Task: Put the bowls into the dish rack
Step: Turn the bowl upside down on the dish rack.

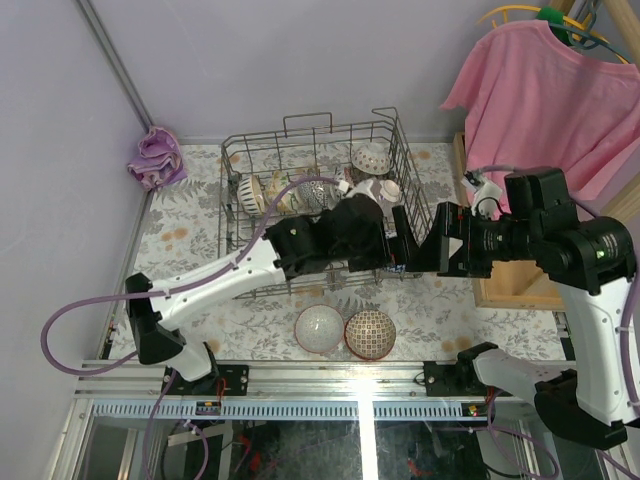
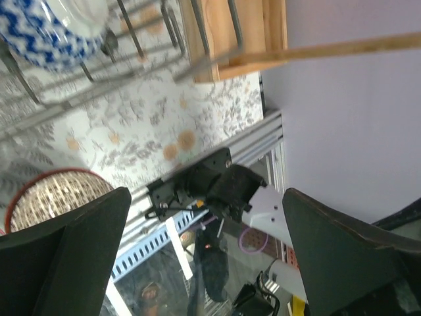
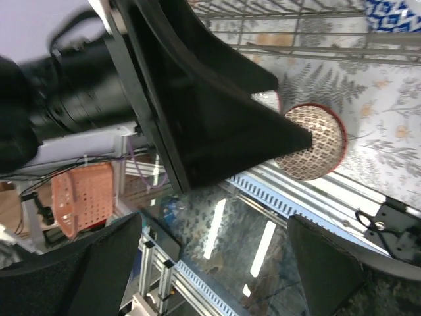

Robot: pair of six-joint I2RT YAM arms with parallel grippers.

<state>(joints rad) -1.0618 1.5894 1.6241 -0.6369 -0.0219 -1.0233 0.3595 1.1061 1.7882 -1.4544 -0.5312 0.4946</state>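
Note:
The grey wire dish rack (image 1: 236, 160) stands at the back centre with several bowls in it, among them a white patterned bowl (image 1: 370, 157) and a blue zigzag bowl (image 2: 46, 29). Two bowls lie on the table in front: a pale red-rimmed bowl (image 1: 319, 328) and a red-patterned bowl (image 1: 370, 334), which also shows in the right wrist view (image 3: 314, 141). My left gripper (image 1: 372, 250) hangs over the rack's front right part, open and empty (image 2: 204, 257). My right gripper (image 1: 408, 245) is close beside it at the rack's right side, open and empty (image 3: 214, 263).
A purple cloth (image 1: 155, 158) lies at the back left. A wooden box (image 1: 510, 285) stands right of the rack, with a pink shirt (image 1: 540, 90) hanging above. An aluminium rail (image 1: 330, 375) runs along the near edge. The left arm's black gripper covers the upper left and middle of the right wrist view.

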